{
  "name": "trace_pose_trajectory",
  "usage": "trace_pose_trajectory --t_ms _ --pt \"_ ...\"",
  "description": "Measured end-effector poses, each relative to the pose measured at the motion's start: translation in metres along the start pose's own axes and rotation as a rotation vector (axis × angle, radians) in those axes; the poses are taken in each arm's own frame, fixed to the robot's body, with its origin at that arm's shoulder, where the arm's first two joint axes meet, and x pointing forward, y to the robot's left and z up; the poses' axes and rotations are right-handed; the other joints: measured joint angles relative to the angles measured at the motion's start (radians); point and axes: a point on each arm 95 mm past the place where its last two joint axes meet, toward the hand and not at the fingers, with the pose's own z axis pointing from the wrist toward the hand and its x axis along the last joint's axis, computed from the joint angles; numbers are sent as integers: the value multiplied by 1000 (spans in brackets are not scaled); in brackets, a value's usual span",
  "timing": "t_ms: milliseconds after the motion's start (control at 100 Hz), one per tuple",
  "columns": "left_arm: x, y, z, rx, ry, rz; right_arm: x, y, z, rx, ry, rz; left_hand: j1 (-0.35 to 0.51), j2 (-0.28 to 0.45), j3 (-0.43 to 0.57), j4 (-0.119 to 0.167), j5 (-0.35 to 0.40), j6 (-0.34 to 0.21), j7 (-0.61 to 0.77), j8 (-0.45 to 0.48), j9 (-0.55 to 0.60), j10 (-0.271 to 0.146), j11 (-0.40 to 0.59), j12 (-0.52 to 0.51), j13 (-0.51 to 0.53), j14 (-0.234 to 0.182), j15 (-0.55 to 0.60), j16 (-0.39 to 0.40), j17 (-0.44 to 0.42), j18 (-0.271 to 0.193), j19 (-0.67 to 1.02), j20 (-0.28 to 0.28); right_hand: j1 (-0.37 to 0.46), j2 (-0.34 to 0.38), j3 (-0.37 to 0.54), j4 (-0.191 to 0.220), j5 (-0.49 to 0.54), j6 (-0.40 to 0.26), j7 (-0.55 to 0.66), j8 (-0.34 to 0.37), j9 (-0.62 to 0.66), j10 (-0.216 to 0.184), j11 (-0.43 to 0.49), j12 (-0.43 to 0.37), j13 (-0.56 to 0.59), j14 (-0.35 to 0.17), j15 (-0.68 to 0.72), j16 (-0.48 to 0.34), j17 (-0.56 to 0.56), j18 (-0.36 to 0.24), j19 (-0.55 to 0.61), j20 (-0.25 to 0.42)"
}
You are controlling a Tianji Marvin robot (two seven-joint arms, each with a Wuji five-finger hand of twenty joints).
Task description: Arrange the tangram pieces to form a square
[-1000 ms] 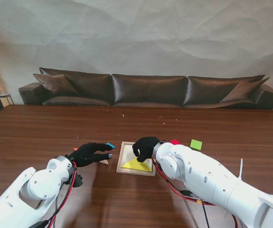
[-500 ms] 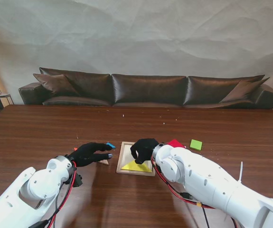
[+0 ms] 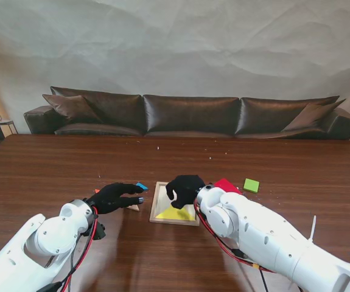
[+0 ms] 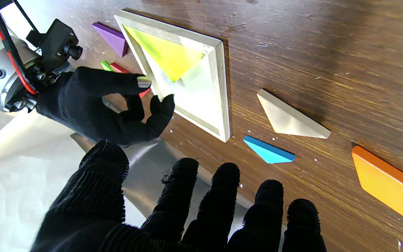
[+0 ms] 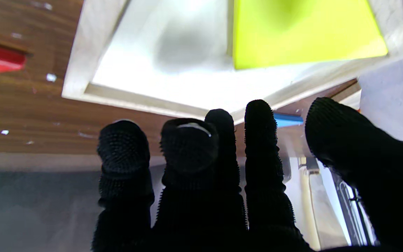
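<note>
**One yellow triangle in the tray, six pieces loose on the table**

The square wooden tray [image 3: 161, 202] sits on the dark table [image 3: 53, 164] between the two arms. It holds one piece: a yellow triangle [image 3: 176, 212] lying flat in the part of the tray nearer to me, with one edge along the frame. The rest of the pale tray floor is bare, as the left wrist view shows.

The right hand [image 3: 185, 188] hovers over the far half of the tray, fingers curled and slightly apart, gripping nothing. From the right wrist view its fingertips [image 5: 124, 140] hang over the tray's rim and the wood beside it.

The left hand [image 3: 115, 197] is held just left of the tray, fingers spread and empty. Past them lie a plain wooden triangle [image 4: 290, 120], a small blue triangle [image 4: 268, 151] and an orange piece [image 4: 388, 183], which the picture's edge cuts off so its full shape cannot be told.

Right of the tray lie a red piece [image 3: 227, 184] and, close beside it, a green square [image 3: 251, 185]. A purple piece [image 4: 113, 37] shows only in the left wrist view, just beside the tray; the right arm hides it from the stand. The red piece is partly covered by the right hand, and its outline is unclear.
</note>
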Motion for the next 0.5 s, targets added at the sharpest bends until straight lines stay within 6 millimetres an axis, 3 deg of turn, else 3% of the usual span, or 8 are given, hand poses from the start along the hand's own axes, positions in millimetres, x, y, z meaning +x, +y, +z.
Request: trace_pose_trajectory --t_ms 180,240,350,500 --pt "0 0 0 -1 -1 0 -3 17 -7 -59 -90 32 0 0 0 0 0 0 0 0 0 0 0 0 0 0 0 0 0 0 0 0 -2 0 -24 0 -53 13 -45 1 -4 1 -114 -101 0 10 -112 -37 0 0 0 0" --pt "0 0 0 -2 -1 0 -7 24 -9 -67 -127 31 0 0 0 0 0 0 0 0 0 0 0 0 0 0 0 0 0 0 0 0 -2 0 -46 0 -82 18 -46 1 -22 25 -168 -153 -1 20 -161 -56 1 0 0 0" --pt "0 0 0 -3 2 -6 -24 32 -13 -26 -188 16 0 0 0 0 0 0 0 0 0 0 0 0 0 0 0 0 0 0 0 0 -3 -4 -50 0 -115 29 -66 2 -68 64 -247 -241 -12 41 -240 -93 1 0 0 0" --pt "-1 0 2 -3 8 -10 -53 38 -22 -6 -265 3 12 0 0 0 0 0 0 0 0 0 0 0 0 0 0 0 0 0 0 0 -2 -90 -68 -1 -156 41 -79 2 -131 87 -284 -317 -23 42 -287 -113 0 0 -4 0"
